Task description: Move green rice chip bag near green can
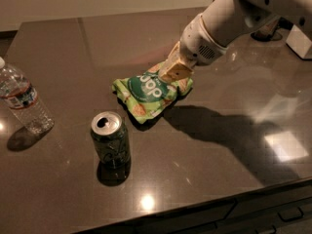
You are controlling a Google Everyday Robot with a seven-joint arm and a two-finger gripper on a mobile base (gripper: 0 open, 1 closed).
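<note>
The green rice chip bag (144,94) lies flat in the middle of the dark table, its dark green round logo facing up. The green can (111,139) stands upright just in front of and left of the bag, a short gap apart, its silver top opened. My gripper (174,72) comes down from the upper right on the white arm and is above the bag's far right end, not touching it. The arm hides the part of the bag under the gripper.
A clear plastic water bottle (22,103) stands at the left edge. A white box (300,41) and a dark round object (265,33) sit at the far right back. The table's front edge (195,206) runs close below the can.
</note>
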